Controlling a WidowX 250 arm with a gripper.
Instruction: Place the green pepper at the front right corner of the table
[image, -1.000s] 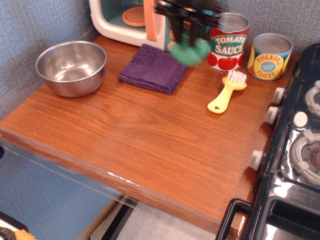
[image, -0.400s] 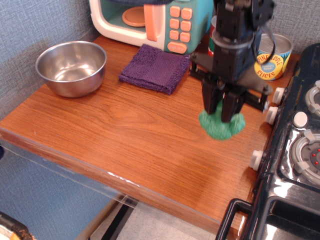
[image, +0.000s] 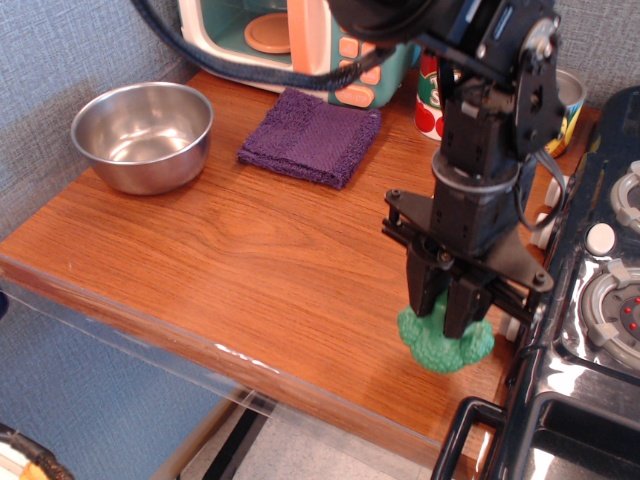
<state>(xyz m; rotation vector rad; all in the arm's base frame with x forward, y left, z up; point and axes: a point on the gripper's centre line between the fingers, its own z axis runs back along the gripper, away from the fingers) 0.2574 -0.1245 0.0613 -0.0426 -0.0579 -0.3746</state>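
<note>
A: What is the surface like?

B: The table (image: 250, 260) is brown wood grain with a glossy finish and a rounded front edge. Behind it and at the left is a wall (image: 70, 45) with a grey-blue woven texture. A black glossy stove (image: 600, 330) with grey knobs stands against the right side of the table.

A: And the things on it?

B: A round shiny metal bowl (image: 142, 135) sits at the back left. Beside it lies a purple cloth (image: 310, 137), soft and fuzzy, folded to a square. Behind the cloth stands a toy microwave (image: 290, 40) in white, teal and orange plastic. A red can (image: 432, 105) is partly hidden by the arm.

A: Where is the green pepper?

B: The green pepper (image: 447, 346) is at the front right of the table, near the stove. It is bumpy and lobed, of plastic. I cannot tell if it touches the wood.

A: And the gripper?

B: The black gripper (image: 446, 305) points straight down, and its fingers are clenched on the top of the green pepper.
</note>
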